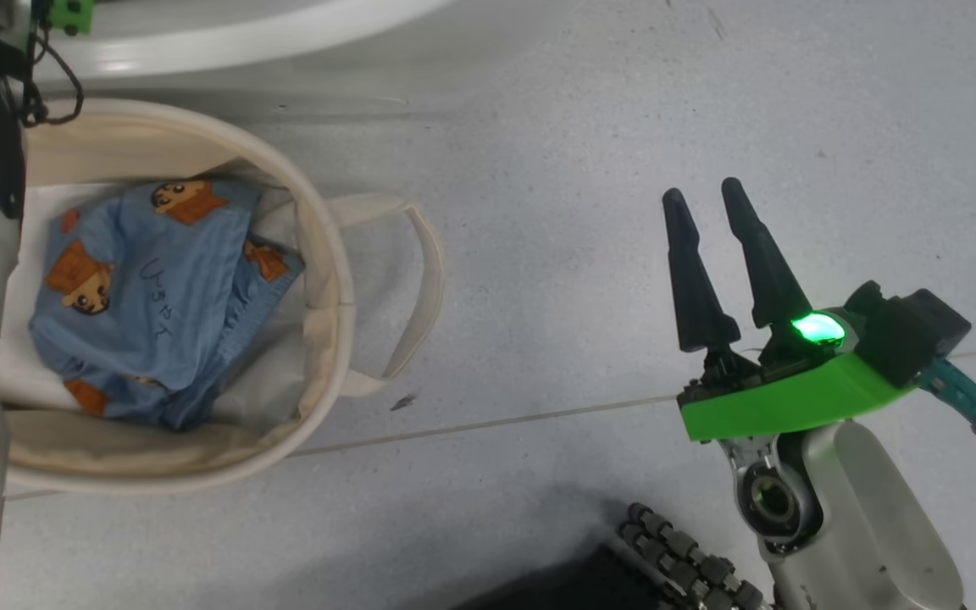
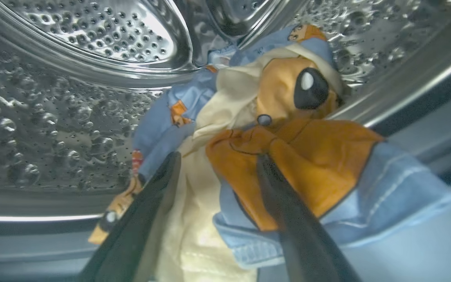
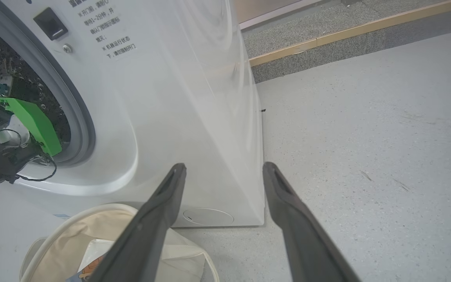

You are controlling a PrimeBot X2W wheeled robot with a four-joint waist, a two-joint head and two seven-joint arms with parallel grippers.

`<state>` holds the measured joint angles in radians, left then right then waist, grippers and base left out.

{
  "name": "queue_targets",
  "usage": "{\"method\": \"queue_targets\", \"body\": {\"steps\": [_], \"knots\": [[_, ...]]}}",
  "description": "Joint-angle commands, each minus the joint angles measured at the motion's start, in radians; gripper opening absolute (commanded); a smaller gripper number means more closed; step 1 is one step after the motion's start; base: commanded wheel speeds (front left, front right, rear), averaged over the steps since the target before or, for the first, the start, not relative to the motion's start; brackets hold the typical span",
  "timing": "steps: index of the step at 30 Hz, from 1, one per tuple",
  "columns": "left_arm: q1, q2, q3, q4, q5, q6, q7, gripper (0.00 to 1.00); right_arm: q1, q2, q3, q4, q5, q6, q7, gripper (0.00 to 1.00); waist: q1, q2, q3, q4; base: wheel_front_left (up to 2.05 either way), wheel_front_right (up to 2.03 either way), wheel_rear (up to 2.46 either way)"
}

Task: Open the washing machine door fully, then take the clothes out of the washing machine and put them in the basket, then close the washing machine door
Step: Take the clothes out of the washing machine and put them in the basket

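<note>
Two tools, both spread wide and gripping nothing. The left tool (image 2: 218, 156) is inside the steel drum (image 2: 73, 98), its dark fingers (image 2: 296, 219) lying over the clothes (image 2: 327, 156) (light-blue fabric with orange and cream print), which are heaped against the dimpled drum wall near the rim. Whether the fingers touch the fabric cannot be told. The right tool (image 1: 702, 191) hangs over the grey floor (image 1: 556, 127), well apart from the basket (image 1: 331, 280) on the robot's left. A blue printed garment (image 1: 149, 288) lies in that basket. From the right wrist, the basket stands just in front of the white washing machine (image 3: 178, 98), below its open mouth.
</note>
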<state>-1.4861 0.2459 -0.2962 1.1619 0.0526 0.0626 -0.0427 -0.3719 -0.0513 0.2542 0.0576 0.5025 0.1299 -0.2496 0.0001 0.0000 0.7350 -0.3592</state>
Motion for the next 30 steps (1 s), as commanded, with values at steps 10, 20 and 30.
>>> {"method": "queue_targets", "body": {"steps": [10,20,30], "knots": [[-0.059,0.020,-0.019,0.061,0.005,0.034,-0.080,0.00,0.007,0.001,0.030,-0.034,0.018,0.001,-0.012,1.00,-0.0001,0.0000,0.013,-0.012,0.00,0.00,0.00],[-0.042,0.000,-0.023,0.012,-0.013,0.092,-0.211,0.00,0.005,0.001,0.021,-0.032,-0.013,0.001,-0.012,1.00,-0.0001,0.0000,-0.040,0.028,0.00,0.00,0.00],[0.165,0.001,-0.037,-0.372,-0.051,0.120,-0.219,0.00,0.026,0.001,0.008,-0.017,-0.073,0.001,-0.012,1.00,-0.0001,0.0000,-0.148,0.102,0.00,0.00,0.00]]}}
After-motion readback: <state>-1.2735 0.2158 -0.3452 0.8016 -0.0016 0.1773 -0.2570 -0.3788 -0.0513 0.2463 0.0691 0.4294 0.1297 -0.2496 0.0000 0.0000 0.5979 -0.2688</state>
